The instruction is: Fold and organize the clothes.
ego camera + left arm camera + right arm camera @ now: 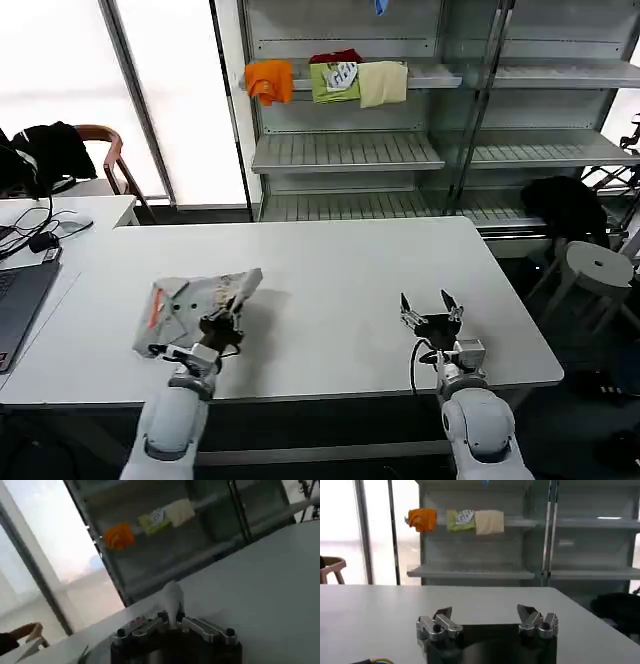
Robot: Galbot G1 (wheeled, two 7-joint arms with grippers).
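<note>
Left gripper (222,318) pinches one grey shirt (195,305) on the table (340,290); right gripper (430,308) gapes.

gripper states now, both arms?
Left gripper: shut on a fold of the grey shirt.
Right gripper: open, holding nothing, above the white table.

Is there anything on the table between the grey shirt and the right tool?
Nothing. In the head view, bare white tabletop separates the grey shirt, pinched by the left tool, from the open right tool.
</note>
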